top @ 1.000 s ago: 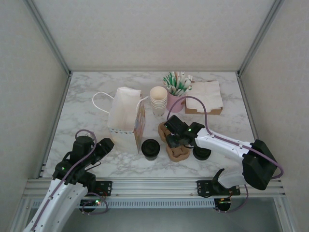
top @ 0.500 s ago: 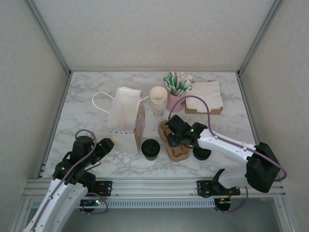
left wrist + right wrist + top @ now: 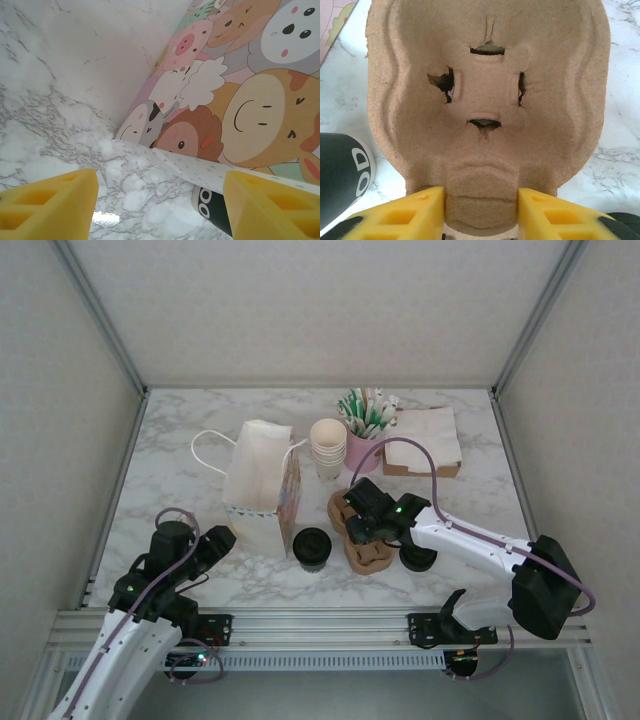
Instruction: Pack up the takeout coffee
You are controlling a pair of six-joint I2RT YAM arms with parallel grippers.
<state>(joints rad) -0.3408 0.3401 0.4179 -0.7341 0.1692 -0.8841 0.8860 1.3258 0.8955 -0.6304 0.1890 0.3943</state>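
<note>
We see our right end effector (image 3: 481, 211) clamping the cardboard carrier (image 3: 487, 75) beside the coffee cup (image 3: 312, 546); our left end effector (image 3: 213, 543) hangs open near the paper bag (image 3: 262, 485).

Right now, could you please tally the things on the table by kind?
Paper bag: 1
Stack of paper cups: 1
Pink holder of straws: 1
Napkin box: 1
Pulp cup carrier: 1
Lidded coffee cup: 1
Stack of black lids: 1
Total: 7
</note>
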